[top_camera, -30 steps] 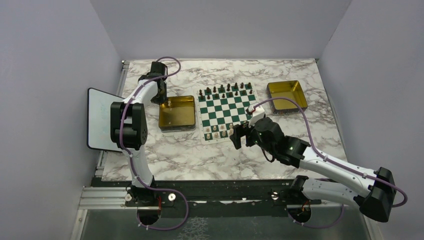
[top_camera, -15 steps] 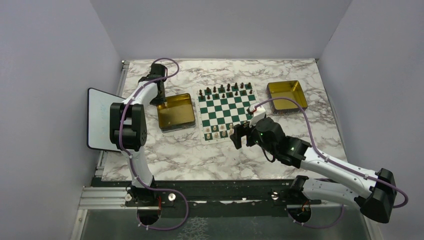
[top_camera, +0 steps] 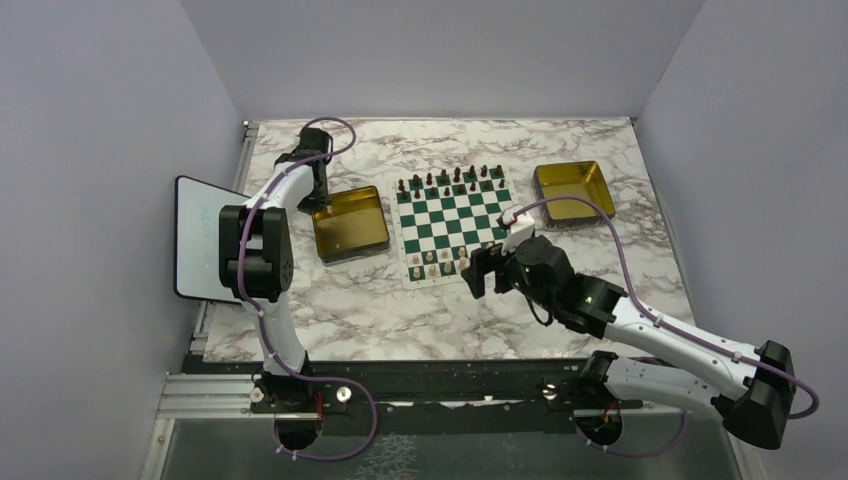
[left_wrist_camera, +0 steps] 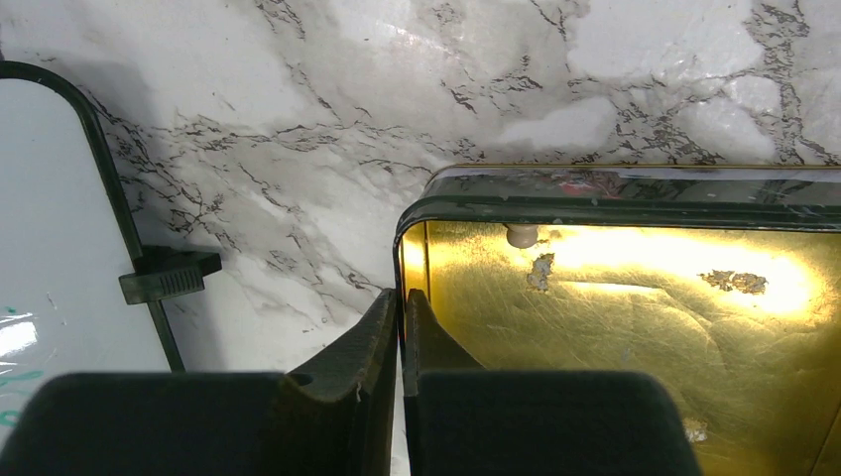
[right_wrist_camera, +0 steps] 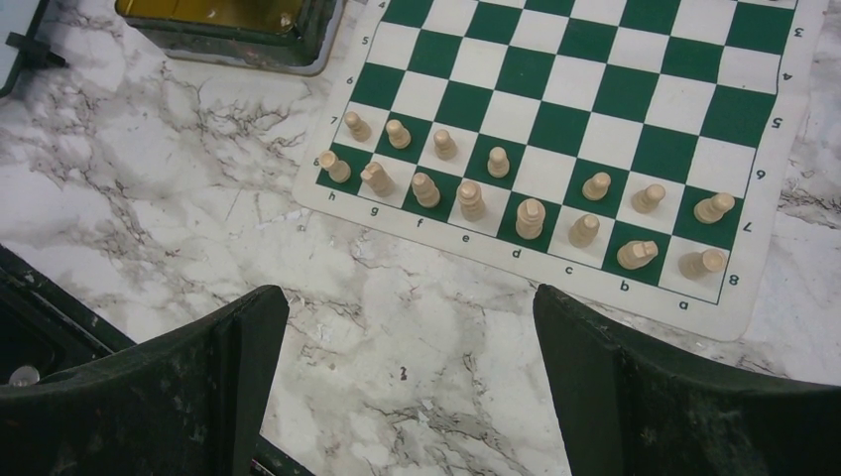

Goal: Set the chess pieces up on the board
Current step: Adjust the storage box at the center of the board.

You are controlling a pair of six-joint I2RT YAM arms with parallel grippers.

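Note:
The green-and-white board lies mid-table. Several cream chess pieces stand in two rows along its near edge, and they also show in the right wrist view on the board. Dark pieces fill the far rows. My right gripper is open and empty over bare marble just in front of the board. My left gripper is shut on the left wall of the gold tray. One small cream piece lies in that tray by its far wall.
The left gold tray sits skewed left of the board. A second gold tray is at the right. A white tablet stands at the table's left edge and also shows in the left wrist view.
My left gripper has pulled the left tray a little left and back, turning it slightly. My right arm has shifted only slightly and stays open.

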